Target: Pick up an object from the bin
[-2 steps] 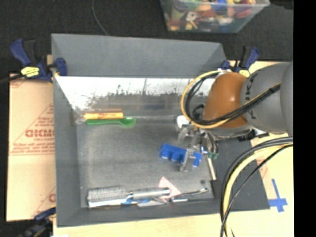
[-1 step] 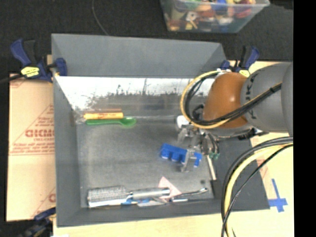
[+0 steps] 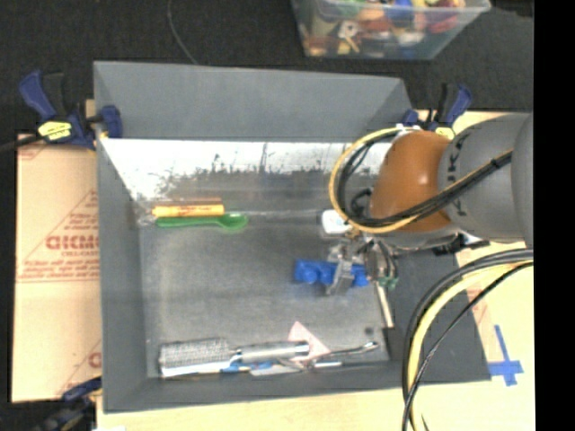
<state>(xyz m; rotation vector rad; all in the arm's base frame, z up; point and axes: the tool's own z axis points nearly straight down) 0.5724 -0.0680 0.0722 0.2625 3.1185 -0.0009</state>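
My gripper [image 3: 345, 273] is low in the right half of the bin, under the orange wrist cover. It sits right at a small blue plastic piece [image 3: 310, 272], whose middle is hidden behind the gripper. Whether the piece is held cannot be made out.
A green spoon with a yellow stick [image 3: 199, 216] lies along the back left wall. Along the front wall lie a silver-grey brush [image 3: 192, 356], a pen-like rod [image 3: 269, 356] and a pink flat piece [image 3: 303, 339]. The right wall stands close beside the gripper.
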